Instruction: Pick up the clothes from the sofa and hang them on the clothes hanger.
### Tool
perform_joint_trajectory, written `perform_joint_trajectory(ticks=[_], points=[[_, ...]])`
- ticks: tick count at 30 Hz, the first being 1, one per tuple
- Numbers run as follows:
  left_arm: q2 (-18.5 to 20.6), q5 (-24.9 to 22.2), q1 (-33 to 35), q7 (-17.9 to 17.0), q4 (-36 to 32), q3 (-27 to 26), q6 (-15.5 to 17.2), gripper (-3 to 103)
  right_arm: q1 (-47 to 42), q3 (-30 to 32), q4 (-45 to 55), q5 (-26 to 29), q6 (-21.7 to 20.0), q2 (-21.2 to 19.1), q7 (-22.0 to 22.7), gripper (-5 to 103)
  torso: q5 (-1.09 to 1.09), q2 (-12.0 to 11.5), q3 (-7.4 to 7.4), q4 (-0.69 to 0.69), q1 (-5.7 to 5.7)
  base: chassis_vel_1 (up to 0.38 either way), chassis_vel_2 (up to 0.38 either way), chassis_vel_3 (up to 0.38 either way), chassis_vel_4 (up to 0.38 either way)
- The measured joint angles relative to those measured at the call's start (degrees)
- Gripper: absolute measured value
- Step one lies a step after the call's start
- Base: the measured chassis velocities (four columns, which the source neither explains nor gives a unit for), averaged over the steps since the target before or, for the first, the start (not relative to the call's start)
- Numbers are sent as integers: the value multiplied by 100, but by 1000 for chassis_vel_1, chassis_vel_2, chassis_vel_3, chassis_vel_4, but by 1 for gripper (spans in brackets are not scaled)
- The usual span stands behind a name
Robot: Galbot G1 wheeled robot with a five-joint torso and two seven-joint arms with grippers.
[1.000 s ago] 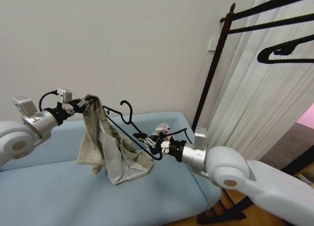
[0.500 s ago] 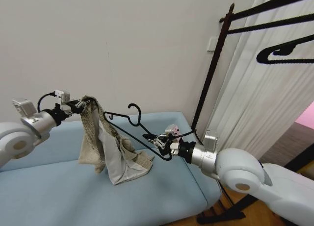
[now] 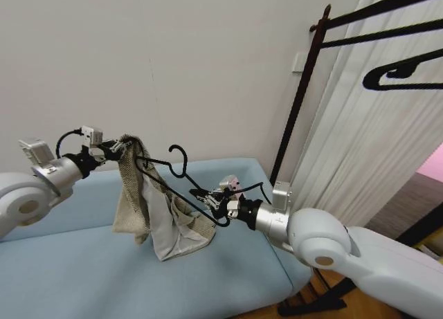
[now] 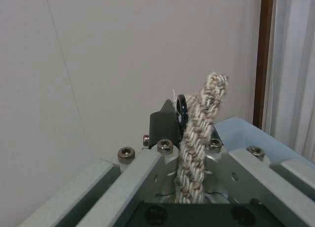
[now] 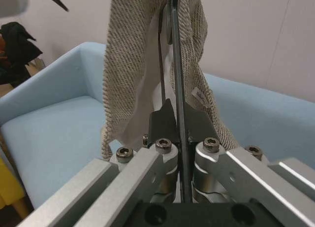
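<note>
A beige knitted garment [image 3: 149, 205] hangs above the light blue sofa [image 3: 83, 277]. My left gripper [image 3: 116, 148] is shut on its top edge, and the braided hem [image 4: 197, 138] shows between the fingers in the left wrist view. My right gripper [image 3: 211, 201] is shut on the lower end of a black hanger [image 3: 176, 174]. The hanger's far arm reaches into the garment near the left gripper, and its hook [image 3: 180, 153] points up. In the right wrist view the hanger bar [image 5: 174, 64] runs up inside the garment [image 5: 133, 64].
A dark clothes rack [image 3: 304, 90] stands at the right of the sofa, with another black hanger [image 3: 401, 73] on its upper rail. White curtains [image 3: 374, 146] hang behind the rack. A pale wall is behind the sofa.
My right gripper drew the hanger out to the right and lower, then pushed it back left and up, so the hanger arm sits deeper in the garment. The left gripper held almost still.
</note>
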Motion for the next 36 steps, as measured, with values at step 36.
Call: perform_joint_trajectory(ticks=[36], points=[[80, -144, 140, -2, 108, -365, -15, 2, 143, -91, -428, -394, 27, 198, 548, 2, 0, 0, -1, 0, 0, 0, 0, 0, 0]])
